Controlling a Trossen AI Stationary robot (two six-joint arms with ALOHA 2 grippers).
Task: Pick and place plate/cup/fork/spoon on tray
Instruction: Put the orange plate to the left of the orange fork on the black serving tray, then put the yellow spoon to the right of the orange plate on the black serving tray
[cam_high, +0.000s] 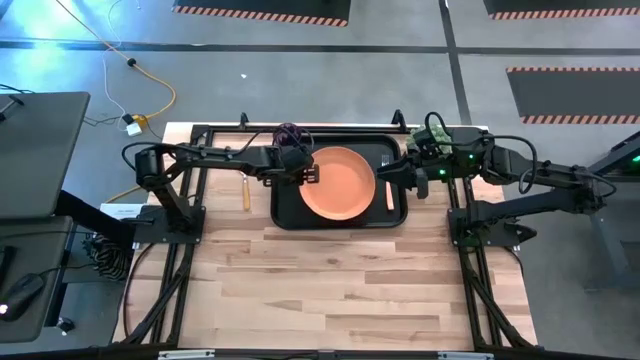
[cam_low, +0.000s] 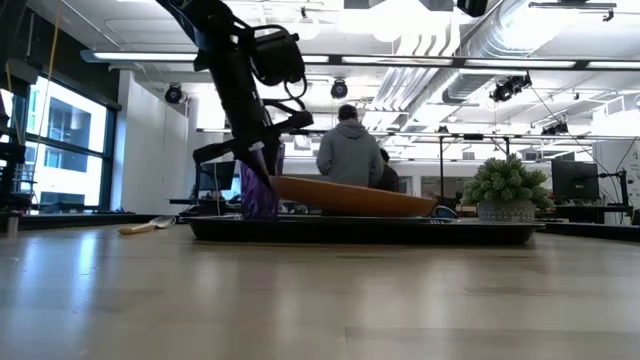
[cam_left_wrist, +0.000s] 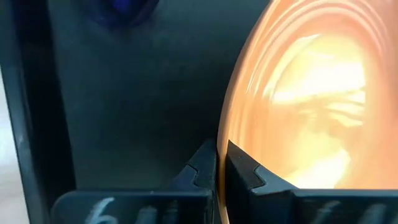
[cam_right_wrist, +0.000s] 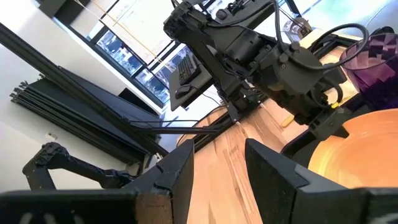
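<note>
Three things are on the tray (cam_high: 285, 215): plate (cam_high: 338, 183), pinched at its rim by the left gripper (cam_high: 308, 175), cup (cam_low: 258, 190) beside it, and a utensil. Right gripper (cam_high: 400, 172) stands part open, empty. One utensil (cam_high: 247, 192) waits on the bench (cam_high: 340, 290).

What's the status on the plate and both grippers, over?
Left gripper shut on the plate rim, plate tilted over the tray. Right gripper open at the tray's right end, holding nothing. Cup on tray beside the plate. One utensil lies off-tray, left.
</note>
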